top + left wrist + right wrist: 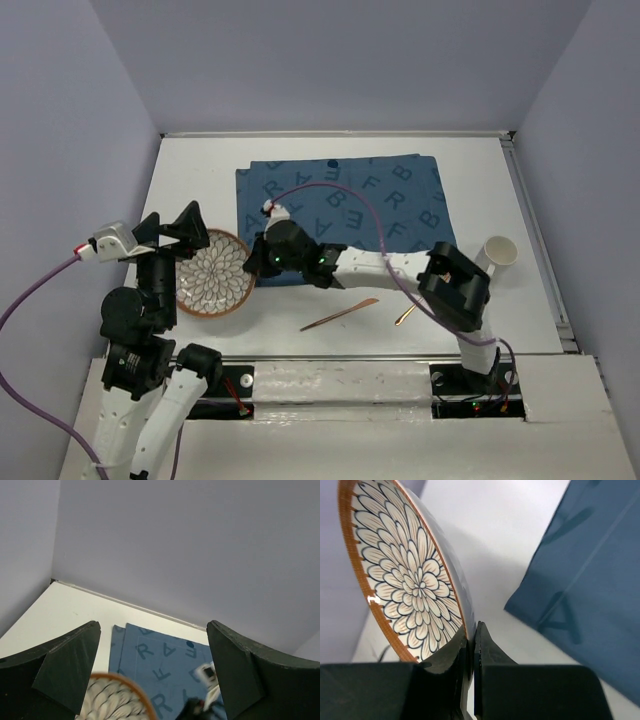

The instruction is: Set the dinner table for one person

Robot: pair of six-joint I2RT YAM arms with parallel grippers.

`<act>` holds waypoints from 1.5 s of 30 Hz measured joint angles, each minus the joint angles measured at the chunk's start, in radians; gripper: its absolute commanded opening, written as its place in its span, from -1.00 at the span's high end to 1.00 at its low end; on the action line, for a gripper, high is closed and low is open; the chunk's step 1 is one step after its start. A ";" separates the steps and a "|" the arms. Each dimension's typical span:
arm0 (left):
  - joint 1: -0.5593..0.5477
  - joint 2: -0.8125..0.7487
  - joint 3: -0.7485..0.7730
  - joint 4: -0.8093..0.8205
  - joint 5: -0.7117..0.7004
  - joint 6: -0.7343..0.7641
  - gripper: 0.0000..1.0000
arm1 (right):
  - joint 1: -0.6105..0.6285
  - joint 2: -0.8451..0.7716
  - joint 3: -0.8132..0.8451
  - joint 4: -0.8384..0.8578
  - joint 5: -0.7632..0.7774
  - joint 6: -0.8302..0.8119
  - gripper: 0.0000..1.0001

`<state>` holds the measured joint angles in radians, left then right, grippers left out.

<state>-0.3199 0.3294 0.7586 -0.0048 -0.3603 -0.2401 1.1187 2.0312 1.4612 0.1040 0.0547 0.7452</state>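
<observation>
1. The white bench (200,170) fills the workspace ahead of both arm bases, running back to the far wall.
2. A dark-blue letter-printed placemat (340,195) lies on its far middle part.
3. A flower-patterned plate (212,272) with a brown rim is held tilted above the bench just left of the placemat's near-left corner.
4. The right gripper (252,265) reaches across to the plate's right edge; the right wrist view shows its fingers (487,652) pinched narrow on the rim.
5. The left gripper (170,228) hovers at the plate's left side, fingers spread wide, holding nothing.
6. Two copper-coloured utensils (340,314) lie near the front edge.
7. A white cup (497,253) stands at the right.
</observation>
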 measured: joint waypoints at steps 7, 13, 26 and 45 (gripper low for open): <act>-0.007 0.023 -0.033 0.003 0.057 -0.015 -0.98 | -0.252 -0.336 -0.248 0.098 -0.006 0.034 1.00; -0.013 0.096 -0.040 -0.008 0.117 -0.061 -0.97 | -0.504 -0.464 -0.416 0.135 0.002 0.067 1.00; -0.007 0.454 -0.168 0.023 0.214 -0.301 -0.22 | -0.735 -0.465 -0.554 0.083 -0.153 0.089 1.00; 0.119 1.108 -0.173 0.201 0.159 -0.389 0.21 | -0.766 -0.465 -0.573 0.076 -0.247 0.034 1.00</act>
<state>-0.2005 1.4376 0.5854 0.1959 -0.2012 -0.6296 0.3527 1.5661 0.8886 0.1795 -0.1921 0.7795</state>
